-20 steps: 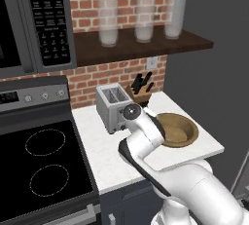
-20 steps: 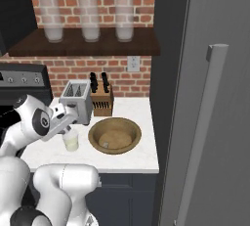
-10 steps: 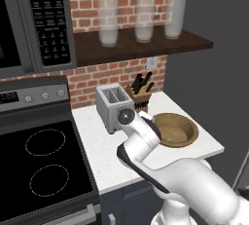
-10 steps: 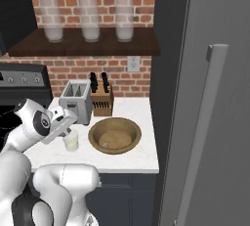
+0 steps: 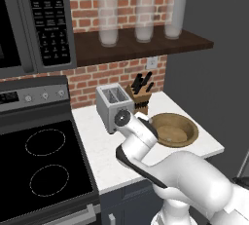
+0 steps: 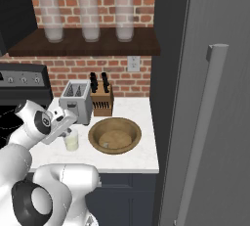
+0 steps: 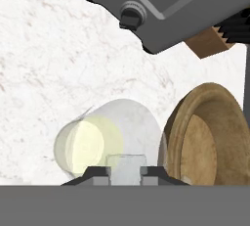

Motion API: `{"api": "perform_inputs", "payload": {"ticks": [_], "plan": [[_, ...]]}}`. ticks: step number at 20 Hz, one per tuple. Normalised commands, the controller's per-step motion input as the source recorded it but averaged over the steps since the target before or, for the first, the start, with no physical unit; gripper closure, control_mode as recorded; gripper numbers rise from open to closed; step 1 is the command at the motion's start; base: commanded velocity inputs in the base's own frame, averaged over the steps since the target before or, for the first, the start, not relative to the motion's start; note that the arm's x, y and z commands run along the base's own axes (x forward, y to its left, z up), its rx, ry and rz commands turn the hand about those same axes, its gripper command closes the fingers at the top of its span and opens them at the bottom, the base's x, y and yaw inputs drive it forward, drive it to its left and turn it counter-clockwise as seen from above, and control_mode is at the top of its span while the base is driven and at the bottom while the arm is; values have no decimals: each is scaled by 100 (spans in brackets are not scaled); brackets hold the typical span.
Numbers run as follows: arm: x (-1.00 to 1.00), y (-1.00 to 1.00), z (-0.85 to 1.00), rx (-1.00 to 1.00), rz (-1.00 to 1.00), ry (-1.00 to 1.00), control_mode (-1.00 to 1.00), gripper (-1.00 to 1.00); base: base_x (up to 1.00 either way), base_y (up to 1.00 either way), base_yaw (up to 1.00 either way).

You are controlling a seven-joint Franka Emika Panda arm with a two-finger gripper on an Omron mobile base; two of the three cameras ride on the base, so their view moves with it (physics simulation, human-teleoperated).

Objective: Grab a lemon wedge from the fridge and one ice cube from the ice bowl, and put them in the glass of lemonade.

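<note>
My gripper [image 7: 126, 170] is shut on a small pale translucent ice cube [image 7: 126, 165] and hangs just above the glass of lemonade [image 7: 97, 142], a short clear tumbler with pale yellow liquid. From the right base view, the hand [image 6: 62, 124] sits over the glass of lemonade [image 6: 71, 141], in front of the toaster. The brown wooden ice bowl [image 6: 114, 136] [image 5: 172, 130] [image 7: 205, 137] lies right beside the glass. The fridge [image 6: 210, 98] stands shut at the right with its long pale handle [image 6: 202, 122]. The lemon wedge is out of view.
A silver toaster [image 6: 75, 100] [image 5: 114, 107] and a knife block [image 6: 101, 98] stand at the back of the white counter [image 5: 97, 146]. The stove [image 5: 39, 165] lies to the left. Three tall frosted glasses [image 5: 141, 19] stand on the shelf above.
The arm has shifted slightly to the left over the counter. The grip on the ice cube is unchanged.
</note>
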Motion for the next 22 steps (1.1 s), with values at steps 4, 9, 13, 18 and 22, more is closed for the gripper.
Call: {"api": "perform_inputs", "payload": {"ticks": [4,9,13,18,22], "plan": [[17,0,-1,0,0,0,-100,100,0,0,0],[7,0,0,0,0,0,-100,100,0,0,0],[0,0,0,0,0,0,-100,-100,0,0,0],[0,0,0,0,0,0,-100,-100,0,0,0],[0,0,0,0,0,0,-100,-100,0,0,0]]}}
